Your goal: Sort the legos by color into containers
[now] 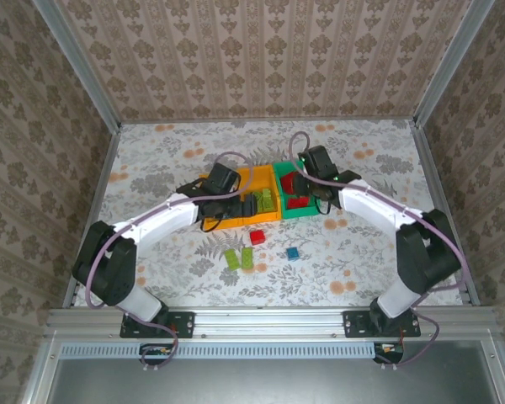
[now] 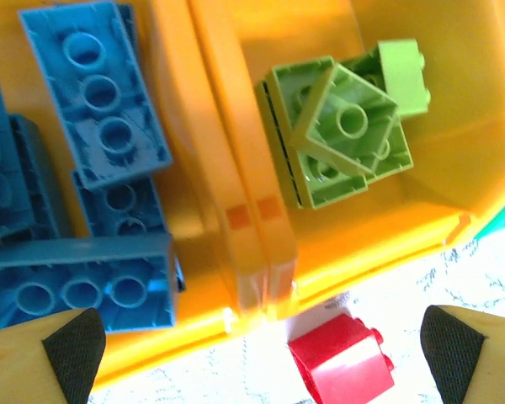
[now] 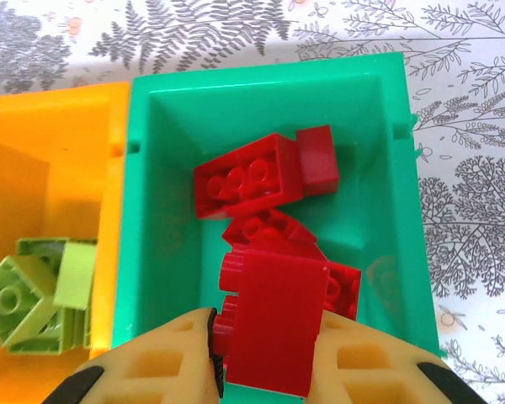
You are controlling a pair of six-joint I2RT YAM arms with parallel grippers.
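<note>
Red studded plastic brick [image 3: 273,324] is clamped in the right end effector [image 3: 265,370] over the green plastic bin [image 3: 261,71], which holds reds. Step, as I judge it: drop-off; the next move calls for release. Left end effector [image 2: 265,349] is spread wide above a loose red brick [image 2: 341,362]. On the desk [image 1: 362,252]: one red, two lime bricks [image 1: 231,257], one blue brick [image 1: 293,252]. Bins: two orange bins [image 2: 210,126], one green.

Fern-print table [image 3: 471,126], red legos [image 3: 248,181] in green bin [image 3: 265,74], lime legos [image 2: 345,139] in orange bin [image 2: 454,168]
</note>
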